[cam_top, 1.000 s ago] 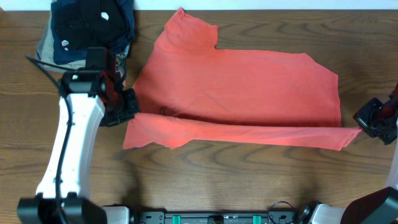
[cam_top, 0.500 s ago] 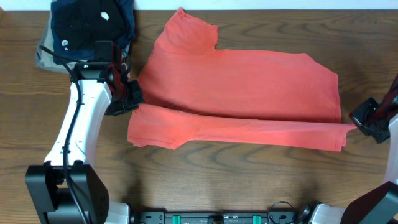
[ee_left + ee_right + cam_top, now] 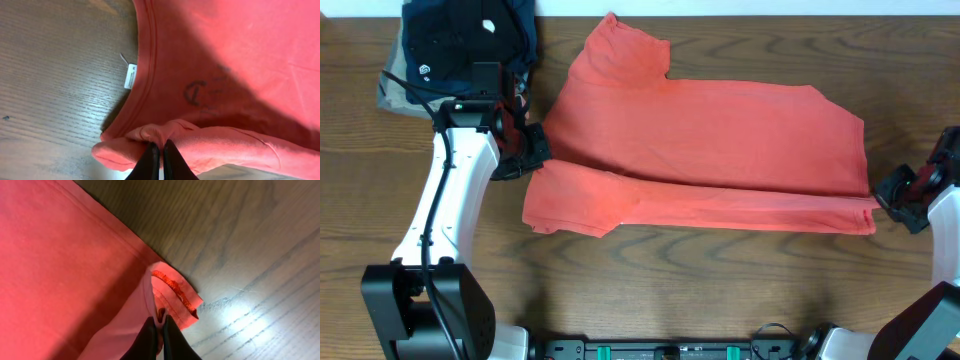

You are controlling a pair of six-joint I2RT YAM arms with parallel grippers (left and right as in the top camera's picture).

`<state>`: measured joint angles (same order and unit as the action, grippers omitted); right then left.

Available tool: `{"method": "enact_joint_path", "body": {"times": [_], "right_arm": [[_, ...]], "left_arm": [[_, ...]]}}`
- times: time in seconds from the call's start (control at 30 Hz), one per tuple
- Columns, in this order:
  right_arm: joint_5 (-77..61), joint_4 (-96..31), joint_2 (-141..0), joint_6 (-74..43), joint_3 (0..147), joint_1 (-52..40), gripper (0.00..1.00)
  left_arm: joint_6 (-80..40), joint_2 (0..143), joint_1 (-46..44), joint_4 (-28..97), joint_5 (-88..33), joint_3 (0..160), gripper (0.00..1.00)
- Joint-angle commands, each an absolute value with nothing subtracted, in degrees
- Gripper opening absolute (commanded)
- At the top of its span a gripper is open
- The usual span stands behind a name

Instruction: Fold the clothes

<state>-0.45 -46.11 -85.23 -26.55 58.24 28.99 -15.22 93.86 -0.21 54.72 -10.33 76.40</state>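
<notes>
— What's the setting?
— A dark brown wooden table (image 3: 720, 285), its grain running across the frame.
— Anything past it?
— A pale strip (image 3: 770, 6) along the overhead view's top edge. In the right wrist view, a bright glare (image 3: 260, 325) lies on the wood, lower right.

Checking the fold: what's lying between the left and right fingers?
The folded-over strip of the T-shirt, spanning from left gripper to right gripper, in the overhead view.
</notes>
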Motion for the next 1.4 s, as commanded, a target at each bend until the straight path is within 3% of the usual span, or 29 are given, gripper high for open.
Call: {"method": "enact_joint_path", "body": {"times": [0.0,0.17,0.3,0.37,0.4,0.53,0.77,0.87,1.0,1.37], "right_arm": [[-0.30,-44.73,-85.21,-27.20,56.75,28.42,0.09],[-0.32,-43.48,-85.21,-27.20,56.34,28.42,0.17],[-0.34,-43.22,-85.21,-27.20,56.34,28.42,0.41],[-0.82,-43.27,-85.21,-27.18,56.34,28.42,0.58],[-1.26,-43.33,-85.21,-27.16,56.34,28.42,0.64],[-4.60,-43.92,-85.19,-25.71,56.36,28.42,0.82],[-9.54,-47.18,-85.17,-22.20,56.58,28.42,0.91],[-9.69,-50.06,-85.17,-21.98,56.58,28.42,0.94],[-9.69,-54.50,-85.19,-22.02,56.55,28.42,0.98],[-9.47,-58.06,-85.19,-22.00,56.45,28.42,0.99]], "left_arm": [[-15.57,94.41,0.10,53.84,-9.39,76.16,0.06],[-15.57,94.41,0.10,52.29,-9.39,76.12,0.07],[-15.57,94.43,0.10,51.20,-9.39,76.01,0.17],[-15.57,94.43,0.10,50.48,-9.39,75.96,0.40],[-15.55,94.43,0.10,50.33,-9.39,75.96,0.44],[-15.53,94.43,0.10,50.24,-9.39,75.96,0.50],[-14.02,94.43,0.10,53.15,-9.10,75.96,0.79],[-13.61,94.65,0.14,54.83,-2.57,75.96,0.92],[-13.82,96.16,2.35,56.12,-1.98,75.96,0.94],[-7.68,105.75,14.46,60.66,-19.03,75.96,0.95]]}}
